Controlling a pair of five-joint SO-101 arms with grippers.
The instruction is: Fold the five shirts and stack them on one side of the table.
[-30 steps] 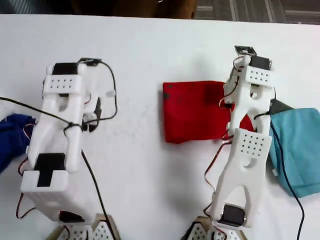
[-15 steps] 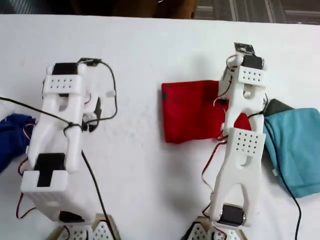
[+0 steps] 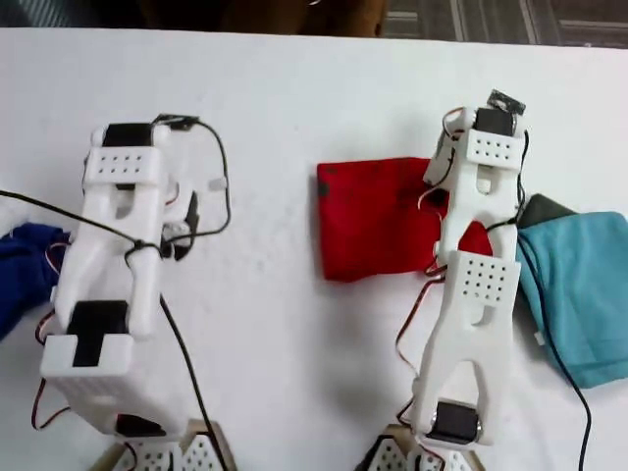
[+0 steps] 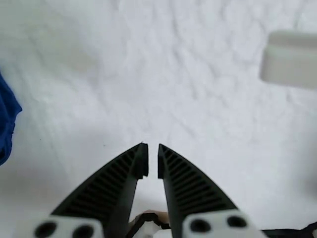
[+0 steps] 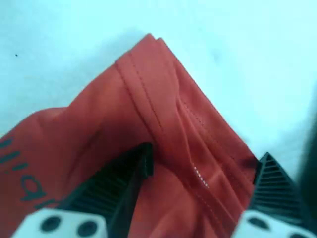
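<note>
**Right pincer [image 5: 205,159] wide over red shirt [image 3: 378,218]; left pincer [image 4: 150,161] nearly closed over bare worktop [image 3: 294,88]**

- Red shirt: flat folded rectangle of red fabric, lying on the white cloth-covered worktop right of centre in the high view. Its right-hand part is hidden under the white right arm [image 3: 481,285].
- Right pincer: jaws spread wide, holding nothing. In the right wrist view it sits low over a corner of the red shirt [image 5: 148,124], where stitched hems stack in layers. One black ribbed finger [image 5: 133,168] is over the cloth. The other finger [image 5: 267,178] is at the cloth's edge, next to bare worktop. Can't tell whether either tip touches the fabric.
- Left pincer: only a narrow slit between the two black fingertips, nothing in it. It points at bare worktop. No shirt lies between or under the jaws.
- Dark blue shirt [image 3: 25,270]: crumpled blue fabric at the left edge of the worktop, beside the white left arm [image 3: 108,255]. A sliver of it [image 4: 6,124] shows in the left wrist view, well apart from the left pincer.
- Teal shirt [image 3: 579,294]: light teal fabric, folded, at the right edge of the worktop, just beside the right arm. A dark grey piece of cloth [image 3: 545,208] pokes out at its far corner.
- Red shirt and teal shirt sit near each other, with the right arm between them.
</note>
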